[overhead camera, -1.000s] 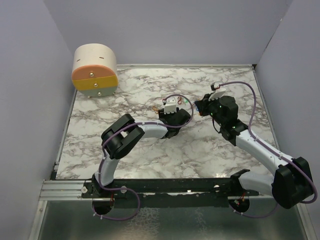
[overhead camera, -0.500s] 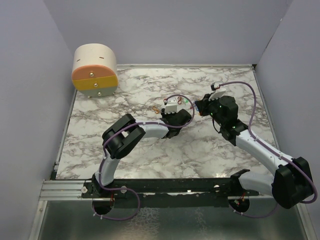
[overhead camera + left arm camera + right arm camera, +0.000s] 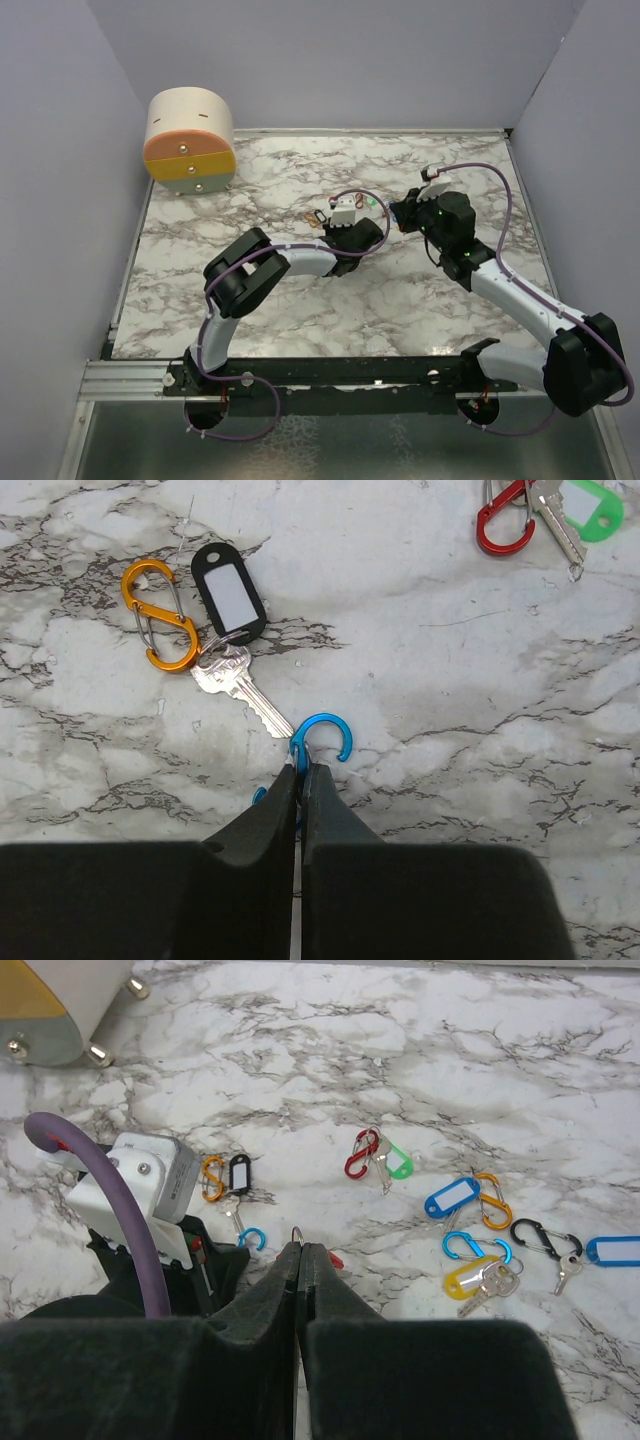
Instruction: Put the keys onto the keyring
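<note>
1. My left fingers [image 3: 275,815] are closed on the lower part of the blue carabiner [image 3: 322,732]. Its curved hook end sticks out just past the tips, toward 1 o'clock in the left wrist view.
2. The nearest key is the silver key [image 3: 238,685], flat on the tabletop [image 3: 480,680] at 11 o'clock from those fingers. Its long axis runs from 10 to 4 o'clock, with the blade tip at the hook.
3. Its head already sits on a ring with the black tag [image 3: 230,590] and the orange carabiner [image 3: 160,615].
4. My right fingers [image 3: 275,1295] are pressed together and seem to pinch a small metal loop [image 3: 297,1231].
5. I judge the left arm to be the nearer one.
</note>
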You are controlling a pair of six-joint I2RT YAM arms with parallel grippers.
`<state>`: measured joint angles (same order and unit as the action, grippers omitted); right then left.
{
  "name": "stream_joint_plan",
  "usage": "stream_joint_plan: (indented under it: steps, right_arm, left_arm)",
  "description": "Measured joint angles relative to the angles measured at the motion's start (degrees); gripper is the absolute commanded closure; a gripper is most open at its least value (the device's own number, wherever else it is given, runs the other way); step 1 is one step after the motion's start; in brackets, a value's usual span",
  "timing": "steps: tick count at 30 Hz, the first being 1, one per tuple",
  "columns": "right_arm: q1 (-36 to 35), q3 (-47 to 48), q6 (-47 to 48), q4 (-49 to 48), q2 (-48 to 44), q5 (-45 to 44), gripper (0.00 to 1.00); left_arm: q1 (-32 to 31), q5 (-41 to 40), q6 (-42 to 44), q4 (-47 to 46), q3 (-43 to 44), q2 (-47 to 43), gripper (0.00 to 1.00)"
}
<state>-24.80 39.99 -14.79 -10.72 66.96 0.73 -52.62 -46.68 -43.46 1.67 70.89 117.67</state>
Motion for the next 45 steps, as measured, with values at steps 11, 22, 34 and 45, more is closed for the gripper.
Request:
stream_joint_plan:
  steps: [11, 22, 34, 45]
  right_arm:
    - [0.0, 0.0, 0.1, 0.0, 3.0, 0.2, 0.99]
    - [-0.1, 0.0, 1.9, -1.8, 7.7, 4.8, 0.99]
    - [-4.7, 0.0, 4.9, -3.8, 11.4, 6.4, 0.99]
    - [-8.5, 0.1, 8.0, -5.9, 12.2, 6.4, 0.99]
  left_arm:
    - [2.4, 7.1, 6.0, -1.8, -7.9, -11.3, 1.0]
    - [6.4, 20.3, 11.5, -3.6, -9.2, -21.8, 1.0]
    - [6.4, 30.1, 13.2, -4.1, -9.5, -23.8, 1.0]
    - [6.4, 33.8, 13.7, -3.6, -9.5, -23.8, 1.0]
